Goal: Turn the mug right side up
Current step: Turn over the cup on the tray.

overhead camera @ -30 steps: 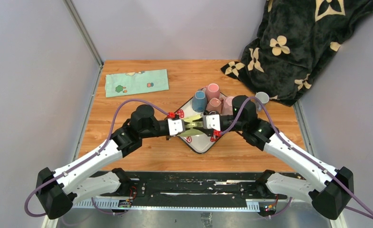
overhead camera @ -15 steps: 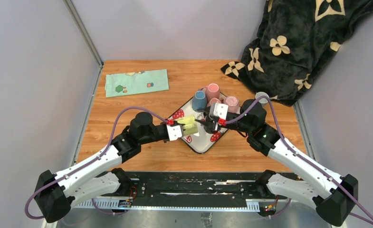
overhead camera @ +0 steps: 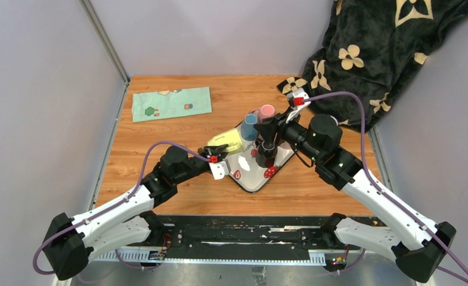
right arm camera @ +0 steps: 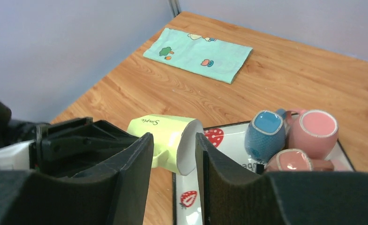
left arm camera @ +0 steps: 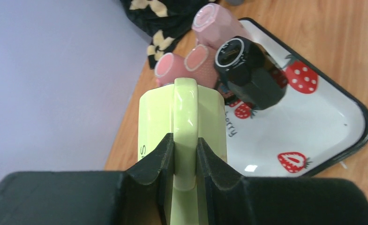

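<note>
The lime-green mug [overhead camera: 226, 140] is off the table, lying on its side above the left corner of the strawberry tray [overhead camera: 252, 182]. My left gripper [overhead camera: 219, 152] is shut on its handle; the wrist view shows both pads clamping the handle [left arm camera: 185, 140] of the mug [left arm camera: 184, 103]. The mug's white mouth faces the right arm [right arm camera: 161, 129]. My right gripper [overhead camera: 266, 128] is raised over the tray, open and empty. In its own view [right arm camera: 172, 140] the mug shows between the fingers but farther off.
On the tray [right arm camera: 229, 125] stand a blue mug [overhead camera: 250, 126], pink mugs [overhead camera: 267, 111] and a black faceted mug [left arm camera: 247, 70], all base up. A green patterned cloth [overhead camera: 171, 103] lies at the far left. A black flowered blanket [overhead camera: 374, 53] covers the far right corner.
The left gripper kept holding the green mug above the tray. The right gripper left the mug and rose back toward the far side.
</note>
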